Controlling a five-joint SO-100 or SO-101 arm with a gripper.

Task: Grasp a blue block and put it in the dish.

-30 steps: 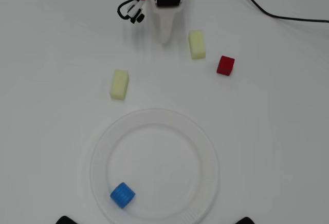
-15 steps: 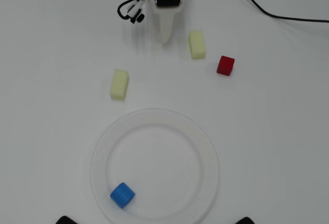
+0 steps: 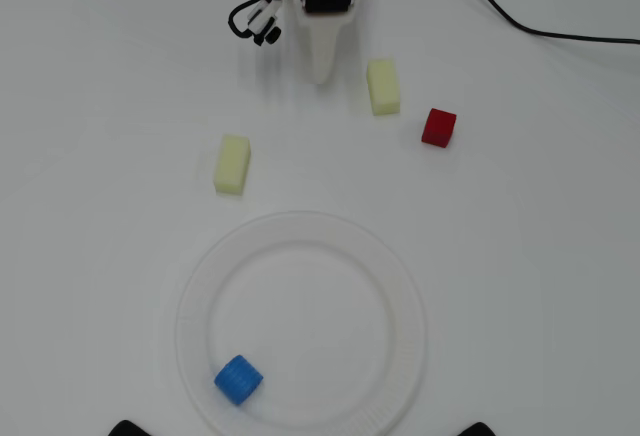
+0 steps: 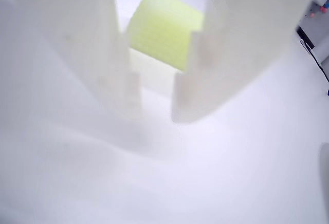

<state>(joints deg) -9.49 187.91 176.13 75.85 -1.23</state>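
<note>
No movement since the earlier frames: arm and blocks hold identical positions. The blue block (image 3: 238, 379) lies inside the dish (image 3: 398, 286), at its lower-left rim near the bench's bottom edge, so placement appears complete. The pincer (image 3: 320, 68) rests retracted at the bench's top edge, pointing at the dish; the wrist view shows a narrow gap between its empty fingers (image 4: 205, 54), framing a yellow block (image 4: 163, 28).

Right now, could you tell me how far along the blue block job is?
It looks done: the blue block lies inside the dish, near its lower-left rim in the overhead view. Nothing is in hand; the claw sits empty at the table's far edge. Nothing appears left.
</note>
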